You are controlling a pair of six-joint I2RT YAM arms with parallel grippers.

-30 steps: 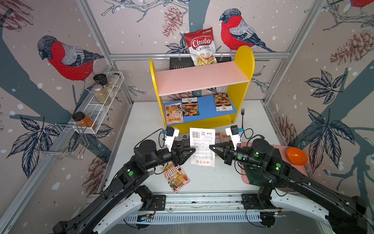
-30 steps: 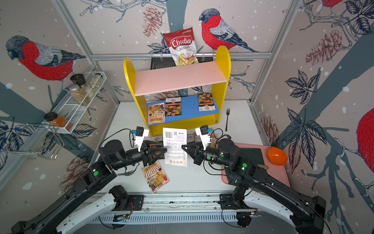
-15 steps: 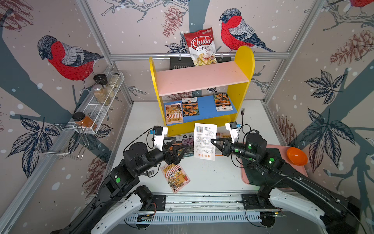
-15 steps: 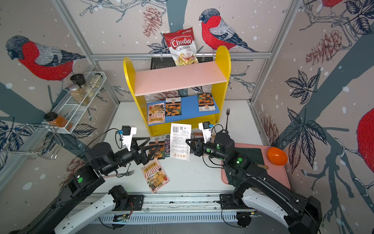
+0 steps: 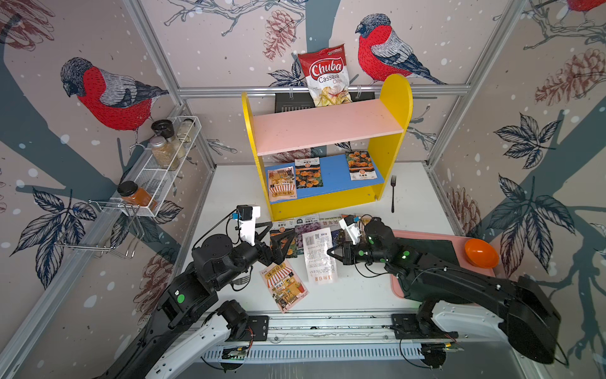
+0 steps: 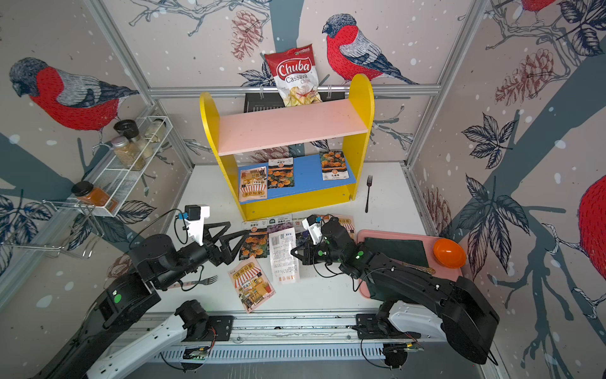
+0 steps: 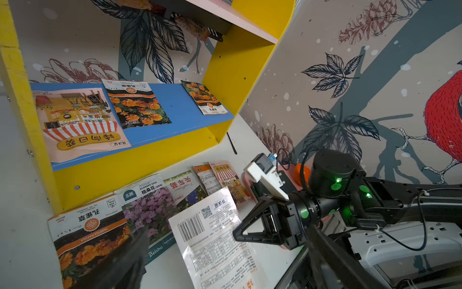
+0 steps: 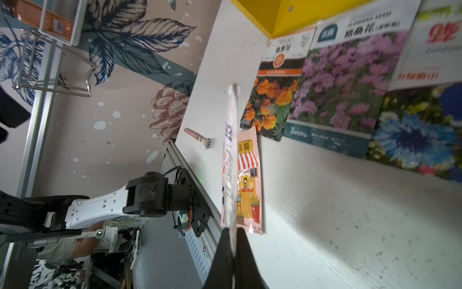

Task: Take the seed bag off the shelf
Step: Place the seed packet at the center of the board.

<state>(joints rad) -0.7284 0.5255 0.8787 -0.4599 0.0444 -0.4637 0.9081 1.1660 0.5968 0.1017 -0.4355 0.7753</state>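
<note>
The left pincer (image 5: 282,229) stands spread wide and empty over the row of packets (image 5: 306,231) lying on the table in front of the shelf (image 5: 392,137). Just right of it is the seed bag (image 5: 319,257), white barcode side showing. It is off the shelf and held up before it. The right pincer (image 5: 329,253) is pressed together on the bag's edge. Further right, a pink tray (image 5: 423,233) carries an orange bowl (image 5: 481,252).

White, barcode-printed seed bag (image 5: 316,262) aloft before the yellow, pink-and-blue shelf (image 5: 392,144), one edge in the right claw (image 5: 329,252)
</note>
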